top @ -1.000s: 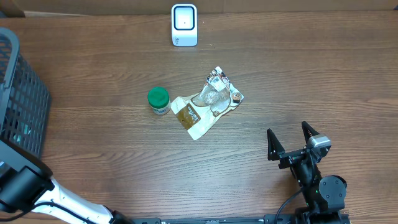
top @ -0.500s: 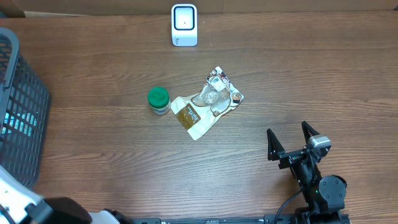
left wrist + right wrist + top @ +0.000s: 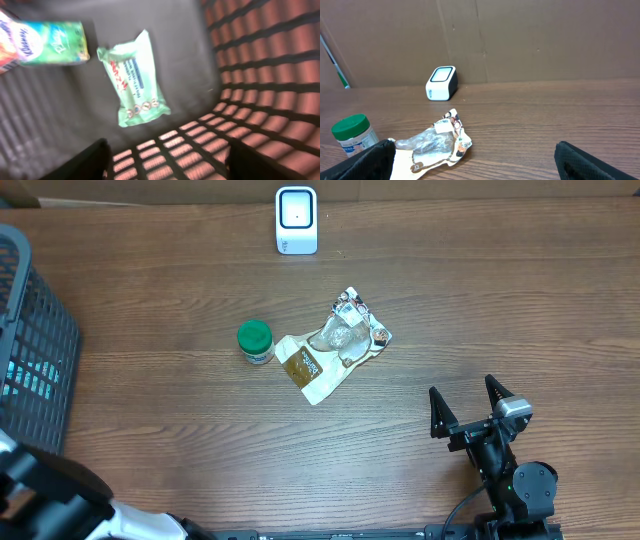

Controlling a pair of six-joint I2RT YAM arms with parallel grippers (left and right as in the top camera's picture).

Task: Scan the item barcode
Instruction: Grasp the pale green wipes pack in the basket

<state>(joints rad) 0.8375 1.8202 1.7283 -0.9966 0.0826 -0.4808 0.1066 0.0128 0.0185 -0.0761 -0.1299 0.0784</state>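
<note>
The left wrist view is smeared: the left tool [image 3: 167, 157] shows only as two dark stubs at the bottom edge, and print on the green pack [image 3: 136, 80] ahead of it is unreadable. The tissue box [image 3: 47, 42], ahead-left, is cut by the frame. One finger of the right tool [image 3: 480, 162] covers part of the jar [image 3: 350, 131]; the pouch [image 3: 434, 146] ahead is clipped at the bottom edge.
</note>
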